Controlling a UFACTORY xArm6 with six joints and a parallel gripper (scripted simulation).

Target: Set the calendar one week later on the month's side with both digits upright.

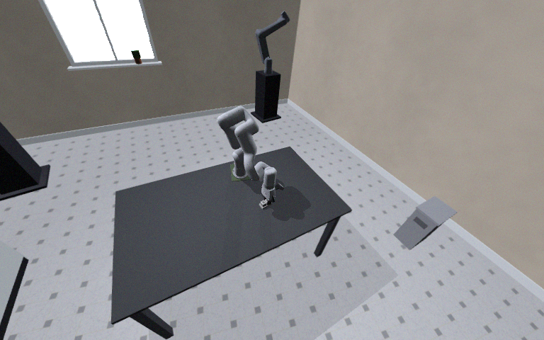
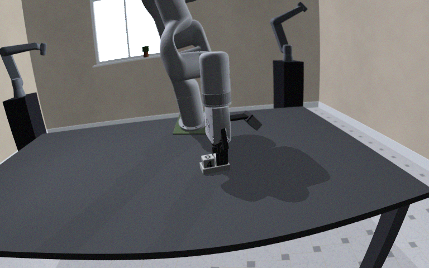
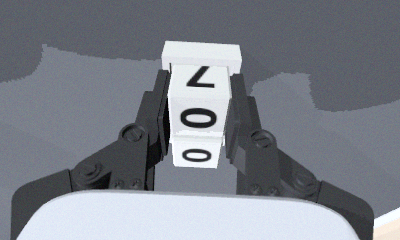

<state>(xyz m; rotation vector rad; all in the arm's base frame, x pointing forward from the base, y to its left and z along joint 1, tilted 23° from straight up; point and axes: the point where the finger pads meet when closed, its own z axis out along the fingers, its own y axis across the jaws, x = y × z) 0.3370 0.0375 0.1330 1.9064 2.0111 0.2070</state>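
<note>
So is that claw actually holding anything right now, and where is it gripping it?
Yes. The gripper is shut on a white number cube, its fingers pressing the cube's two opposite side faces.

Bare robot lab room, beige walls, tiled floor (image 1: pixel 266 290), bright window (image 1: pixel 98 29), dark tabletop (image 2: pixel 110 199) carrying a grey arm (image 2: pixel 183 66), other arms on black pedestals (image 2: pixel 288 82)

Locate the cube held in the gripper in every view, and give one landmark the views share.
Top: tiny white speck under the gripper, right of table centre.
Exterior: mostly hidden behind the black fingers, right of the cube showing 4, in the tray.
Wrist: held cube at centre, zero facing the camera.
Shared landmark: the gripper.
</note>
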